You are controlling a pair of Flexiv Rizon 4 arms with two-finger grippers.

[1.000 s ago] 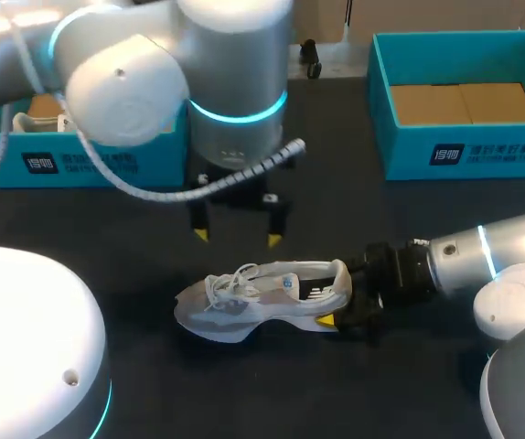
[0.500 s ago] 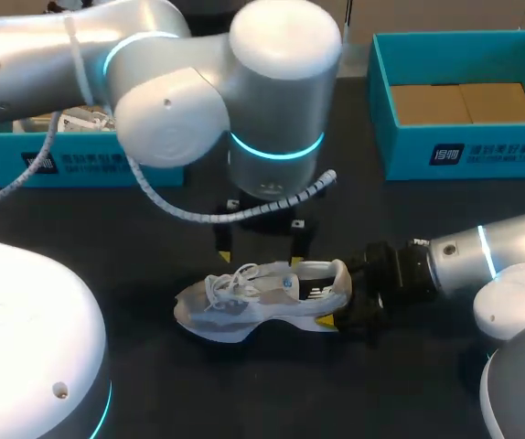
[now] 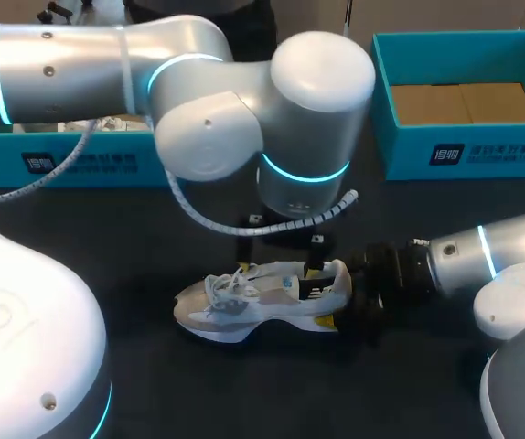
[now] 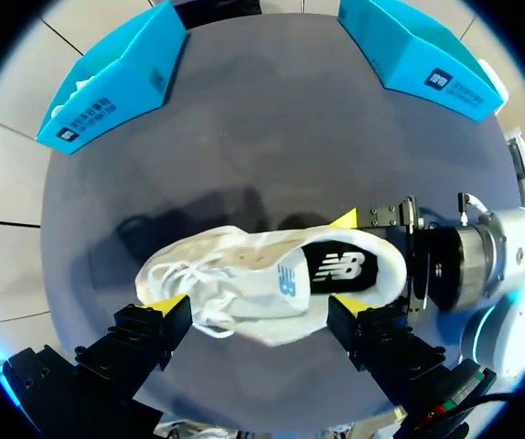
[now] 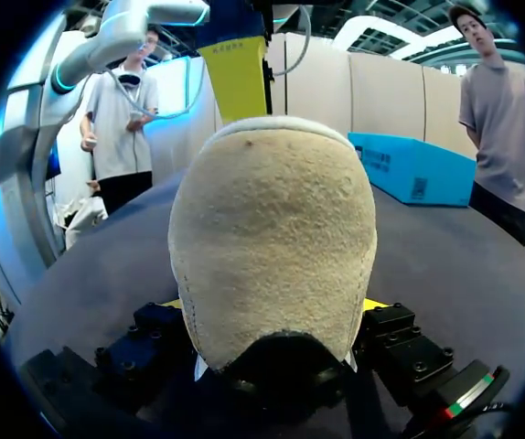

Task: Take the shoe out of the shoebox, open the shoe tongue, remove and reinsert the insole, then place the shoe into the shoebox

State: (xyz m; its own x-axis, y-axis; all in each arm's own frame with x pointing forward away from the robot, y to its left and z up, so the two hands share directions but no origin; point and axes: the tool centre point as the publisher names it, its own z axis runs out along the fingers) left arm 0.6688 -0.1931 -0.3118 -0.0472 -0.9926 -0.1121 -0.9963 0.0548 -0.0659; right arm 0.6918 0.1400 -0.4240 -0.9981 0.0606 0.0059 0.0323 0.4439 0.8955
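A white and grey shoe [image 3: 258, 297] stands upright on the dark table, toe to the left. My right gripper [image 3: 340, 297] comes in from the right and is shut on its heel [image 5: 272, 247]; a yellow tip shows on each side. My left gripper [image 3: 276, 270] hangs open just over the shoe's far side, its wrist hiding most of it. In the left wrist view the left gripper [image 4: 255, 309] spans the shoe [image 4: 272, 274] lengthwise, one fingertip by the laces, the other by the collar. The black insole shows inside the opening.
A blue shoebox [image 3: 468, 137] with a cardboard liner stands at the back right. A second blue box [image 3: 70, 160] at the back left holds something white. The left arm's big elbow [image 3: 317, 119] hangs over the table's middle.
My left arm has swung right and come down, bringing its open gripper from behind the shoe's toe to over its middle. The right gripper and shoe have stayed put.
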